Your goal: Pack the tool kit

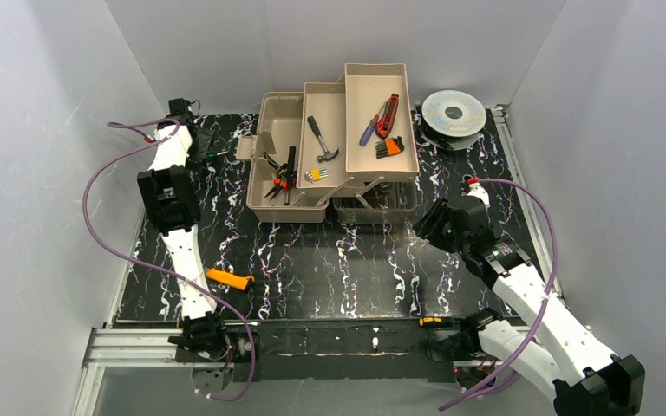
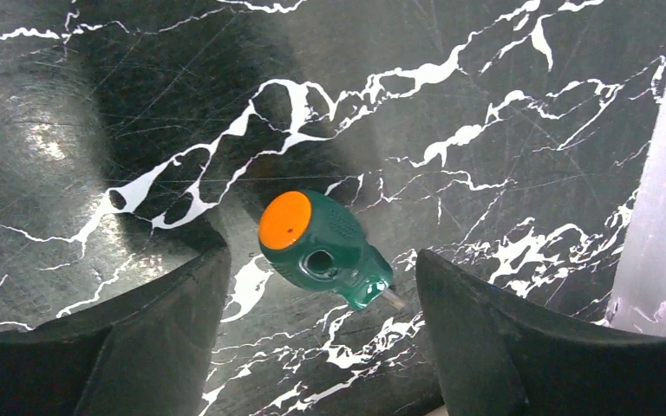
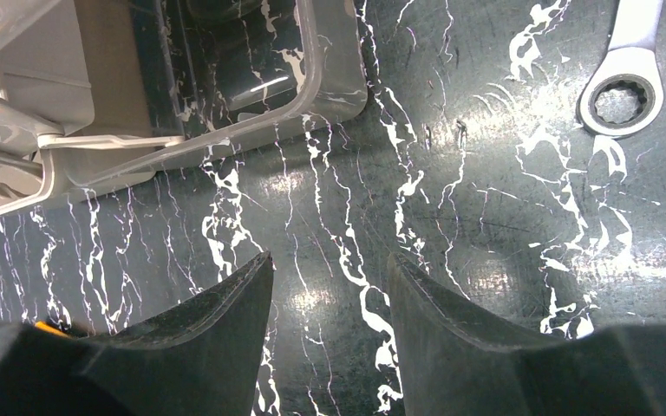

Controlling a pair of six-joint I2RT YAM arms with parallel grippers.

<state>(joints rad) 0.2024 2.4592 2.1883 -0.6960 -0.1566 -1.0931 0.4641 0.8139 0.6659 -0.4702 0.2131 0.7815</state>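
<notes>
The taupe toolbox [image 1: 288, 204] stands open at the back middle with its beige trays [image 1: 376, 87] fanned out. The box holds a hammer [image 1: 322, 141], pliers [image 1: 282, 177], hex keys [image 1: 389, 147] and a red utility knife [image 1: 388, 115]. My left gripper [image 2: 323, 256] is open at the back left, its fingers on either side of a green screwdriver handle with an orange cap [image 2: 319, 245] lying on the mat, touching neither. My right gripper [image 3: 329, 257] is open over bare mat in front of the box's smoky lid [image 3: 329, 87]. A silver ring wrench [image 3: 626, 87] lies to its right.
An orange tool [image 1: 230, 279] lies on the marbled mat near the left arm. A yellow-black tool [image 1: 431, 321] sits at the near edge by the right arm's base. A round silver wire spool [image 1: 453, 112] stands at the back right. Grey walls enclose the table.
</notes>
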